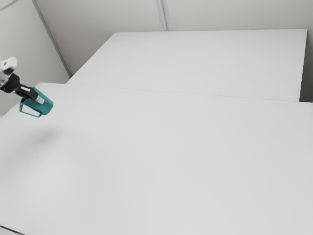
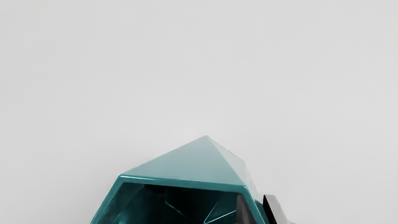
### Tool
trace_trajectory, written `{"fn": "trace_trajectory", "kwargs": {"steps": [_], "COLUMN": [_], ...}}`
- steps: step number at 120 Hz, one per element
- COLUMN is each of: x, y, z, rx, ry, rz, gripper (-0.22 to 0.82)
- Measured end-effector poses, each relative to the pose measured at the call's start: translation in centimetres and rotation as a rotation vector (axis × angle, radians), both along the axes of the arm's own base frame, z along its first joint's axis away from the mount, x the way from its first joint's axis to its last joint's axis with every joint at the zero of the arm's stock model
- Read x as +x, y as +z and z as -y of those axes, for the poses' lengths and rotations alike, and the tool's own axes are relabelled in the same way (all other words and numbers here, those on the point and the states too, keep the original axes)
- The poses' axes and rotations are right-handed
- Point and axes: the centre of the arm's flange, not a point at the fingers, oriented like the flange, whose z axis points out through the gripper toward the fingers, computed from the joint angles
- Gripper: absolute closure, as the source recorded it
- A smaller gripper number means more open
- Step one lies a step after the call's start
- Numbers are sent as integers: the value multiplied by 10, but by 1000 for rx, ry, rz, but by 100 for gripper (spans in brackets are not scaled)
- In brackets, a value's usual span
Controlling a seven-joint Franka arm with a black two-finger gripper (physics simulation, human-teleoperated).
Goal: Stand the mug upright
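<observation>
Tilted mug – in gripper, above table

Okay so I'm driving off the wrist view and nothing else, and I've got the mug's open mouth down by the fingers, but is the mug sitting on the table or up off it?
Observer: Up off it. In the exterior view the mug hangs above the table, with a soft shadow below and apart from it.
Operator: Good. Which way's the handle pointing?
Observer: The handle sticks out low on the mug, below the gripper and toward the exterior view's left.
Operator: And is the mug upright?
Observer: No, the exterior view shows its body leaning well over.
</observation>
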Motion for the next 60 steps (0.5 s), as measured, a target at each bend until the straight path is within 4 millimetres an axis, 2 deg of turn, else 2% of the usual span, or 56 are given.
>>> {"fn": "trace_trajectory", "kwargs": {"steps": [21,45,53,60], "x": [13,14,9,0], "y": [9,3,2,-1], "z": [103,195,216,218], "rx": [231,384,401,403], "ry": [-49,-16,24,93], "rz": [-117,-157,-162,-172], "gripper": [78,78,78,78]}}
